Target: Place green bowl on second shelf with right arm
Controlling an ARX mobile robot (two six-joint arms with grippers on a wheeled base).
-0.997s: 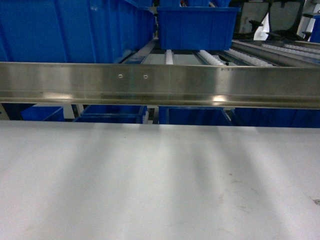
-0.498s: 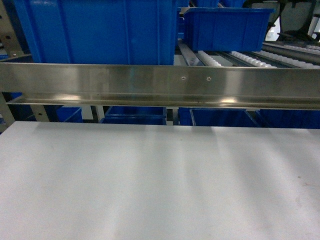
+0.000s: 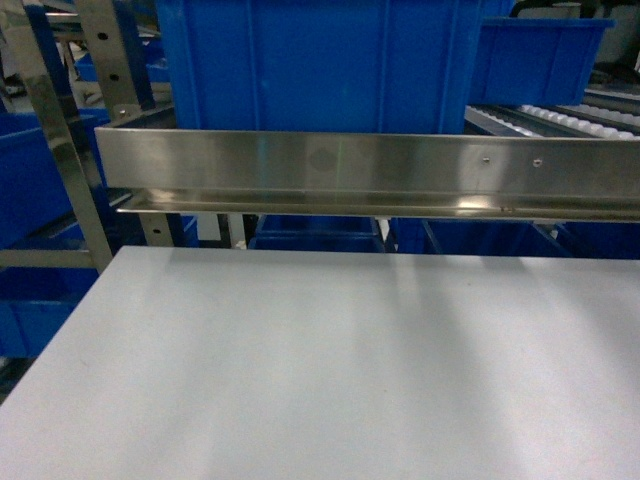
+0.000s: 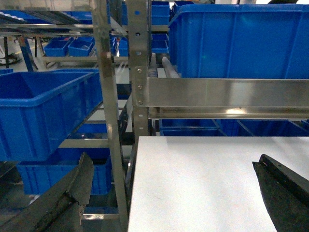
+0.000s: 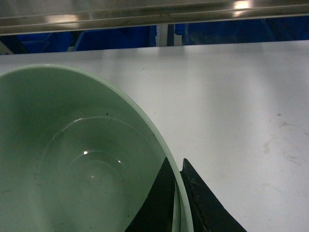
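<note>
The pale green bowl [image 5: 72,159] fills the lower left of the right wrist view and hangs just above the white tabletop [image 5: 231,96]. My right gripper [image 5: 176,164] is shut on its rim, one finger inside the bowl and one outside. The second shelf shows as a broad steel front rail [image 3: 380,165] beyond the table's far edge, also seen in the right wrist view [image 5: 145,12]. My left gripper [image 4: 174,162] is open and holds nothing, over the table's left edge. Neither gripper nor the bowl shows in the head view.
A large blue crate [image 3: 320,60] sits on the shelf behind the rail, with a smaller blue crate [image 3: 540,60] to its right beside white roller tracks [image 3: 575,120]. Rack upright posts [image 3: 55,150] stand at the table's left corner. More blue crates [image 4: 43,111] fill the rack further left.
The head view has swung left: rail, screws and crates slid to the right in the picture, and the rack's left posts and the table's left edge have come into sight.
</note>
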